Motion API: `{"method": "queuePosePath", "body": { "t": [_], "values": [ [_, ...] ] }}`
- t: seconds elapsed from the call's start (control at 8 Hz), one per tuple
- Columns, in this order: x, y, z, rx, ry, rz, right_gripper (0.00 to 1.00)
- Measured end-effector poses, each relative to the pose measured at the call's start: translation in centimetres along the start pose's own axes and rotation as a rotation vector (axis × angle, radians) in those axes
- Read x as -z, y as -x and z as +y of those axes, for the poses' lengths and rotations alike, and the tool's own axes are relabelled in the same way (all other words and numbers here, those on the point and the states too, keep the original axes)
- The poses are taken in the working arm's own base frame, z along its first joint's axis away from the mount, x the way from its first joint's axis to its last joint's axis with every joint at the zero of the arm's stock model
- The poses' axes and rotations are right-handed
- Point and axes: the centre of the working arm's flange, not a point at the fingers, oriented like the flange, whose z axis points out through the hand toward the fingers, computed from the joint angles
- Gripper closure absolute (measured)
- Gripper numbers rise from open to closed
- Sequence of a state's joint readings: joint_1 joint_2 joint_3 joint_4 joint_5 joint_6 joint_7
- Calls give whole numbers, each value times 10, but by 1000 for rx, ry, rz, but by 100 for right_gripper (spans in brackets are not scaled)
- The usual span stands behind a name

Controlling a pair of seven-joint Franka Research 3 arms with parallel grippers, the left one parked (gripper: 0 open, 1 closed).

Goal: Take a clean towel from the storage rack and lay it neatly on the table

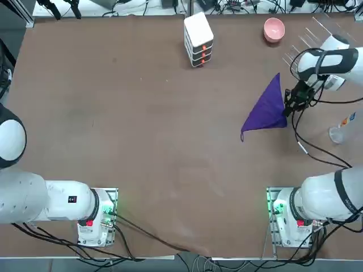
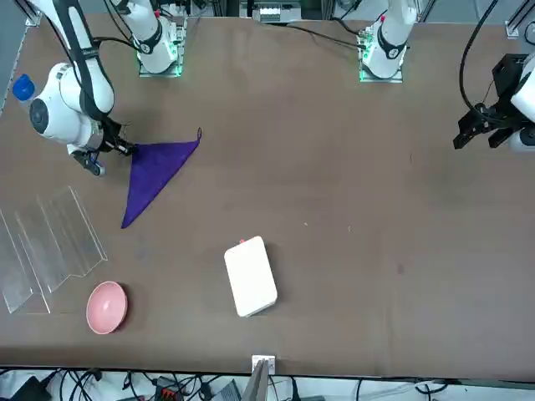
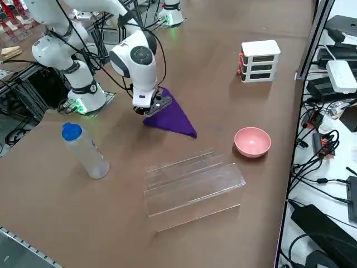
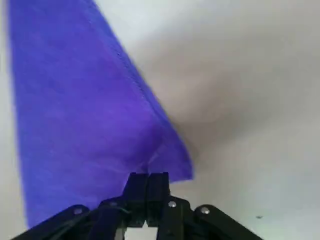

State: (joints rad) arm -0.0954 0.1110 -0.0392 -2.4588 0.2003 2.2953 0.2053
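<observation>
The thin deep purple towel (image 1: 266,110) is already off the clear acrylic rod rack (image 3: 189,184) and drapes in a triangle onto the reddish-brown tabletop (image 1: 142,124) near its right edge, so the laying-out step seems in hand. One corner is pinched between the fully closed fingers (image 4: 148,182) of the right gripper (image 1: 290,104), the cloth trailing away from them; next it likely needs dragging flat without folds

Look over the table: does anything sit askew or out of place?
Yes. The towel is not laid flat: it lies mostly on the table in a draped triangle, one corner lifted by the right gripper, pinched at one edge, its far tips trailing on the table. Nothing looks spilled or damaged.
</observation>
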Motion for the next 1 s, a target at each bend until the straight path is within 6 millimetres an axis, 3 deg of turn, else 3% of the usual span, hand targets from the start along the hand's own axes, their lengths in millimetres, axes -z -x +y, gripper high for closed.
{"method": "queuePosePath", "body": {
  "t": [0.25,0.5,0.75,1.0],
  "values": [
    [18,-6,-43,3,-50,33,99],
    [31,-4,-103,6,-65,47,99],
    [36,-4,-163,3,-63,65,99],
    [37,-13,-207,-4,-70,87,99]
  ]
}}
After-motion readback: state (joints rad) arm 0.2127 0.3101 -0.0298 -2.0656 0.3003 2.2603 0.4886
